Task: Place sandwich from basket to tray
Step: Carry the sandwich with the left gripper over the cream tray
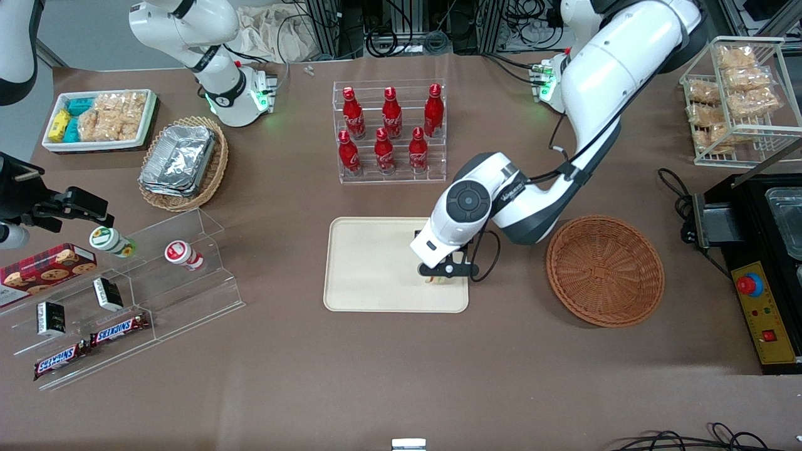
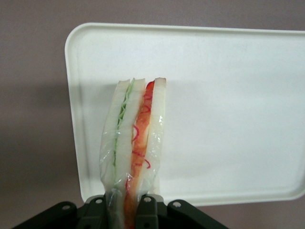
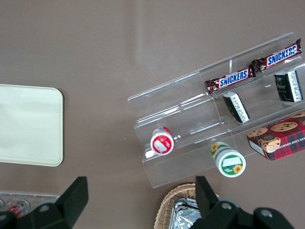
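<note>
Jaws clamped on the sandwich (image 2: 136, 143), the gripper (image 1: 440, 274) hangs over the tray (image 1: 363, 263).

The tray lies on a brown tabletop (image 1: 401, 376), cables heaped at the table's 12 o'clock edge — the basket (image 1: 604, 270) sits at the tray's 3 o'clock. From the front the wrist hides nearly all of the sandwich; whether it touches the tray is unclear.

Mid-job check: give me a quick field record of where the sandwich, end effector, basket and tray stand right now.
sandwich: clamped in the end effector, held over the tray, not visibly resting on it
end effector: shut on the sandwich, above the tray's edge nearest the basket
basket: no sandwich in it, beside the tray toward the working arm's end
tray: nothing lying on its visible surface
step left: lower and release
</note>
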Tool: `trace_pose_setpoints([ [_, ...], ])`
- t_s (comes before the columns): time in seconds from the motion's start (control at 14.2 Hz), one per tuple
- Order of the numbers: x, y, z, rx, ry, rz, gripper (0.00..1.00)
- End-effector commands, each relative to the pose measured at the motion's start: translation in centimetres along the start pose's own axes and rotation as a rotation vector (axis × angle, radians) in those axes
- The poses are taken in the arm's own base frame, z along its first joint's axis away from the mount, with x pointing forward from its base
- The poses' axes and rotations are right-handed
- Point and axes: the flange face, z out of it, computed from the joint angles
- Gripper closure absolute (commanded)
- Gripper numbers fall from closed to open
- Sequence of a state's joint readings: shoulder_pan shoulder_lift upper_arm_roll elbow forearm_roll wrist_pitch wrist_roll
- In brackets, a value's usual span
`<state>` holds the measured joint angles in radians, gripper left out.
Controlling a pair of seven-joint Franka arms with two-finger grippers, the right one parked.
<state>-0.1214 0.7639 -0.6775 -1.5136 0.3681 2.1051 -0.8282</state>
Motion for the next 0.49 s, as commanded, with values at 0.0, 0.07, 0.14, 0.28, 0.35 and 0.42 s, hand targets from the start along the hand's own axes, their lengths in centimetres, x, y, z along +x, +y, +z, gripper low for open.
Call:
trace_pose_setpoints([
  [0.0,1.0,0.3,1.2,0.004,0.039,0.016,1.0],
  [0.07,1.1,0.2,1.5,0.01,0.041,0.022,1.0],
  [0.14,1.9,-0.6,2.1,0.015,0.042,0.01,1.0],
  [0.28,2.8,-0.5,3.5,0.011,0.05,0.007,0.98],
  [0.35,3.3,-0.9,4.0,0.032,0.066,0.015,0.86],
  [0.42,3.5,-1.3,4.4,0.049,0.077,0.023,0.61],
])
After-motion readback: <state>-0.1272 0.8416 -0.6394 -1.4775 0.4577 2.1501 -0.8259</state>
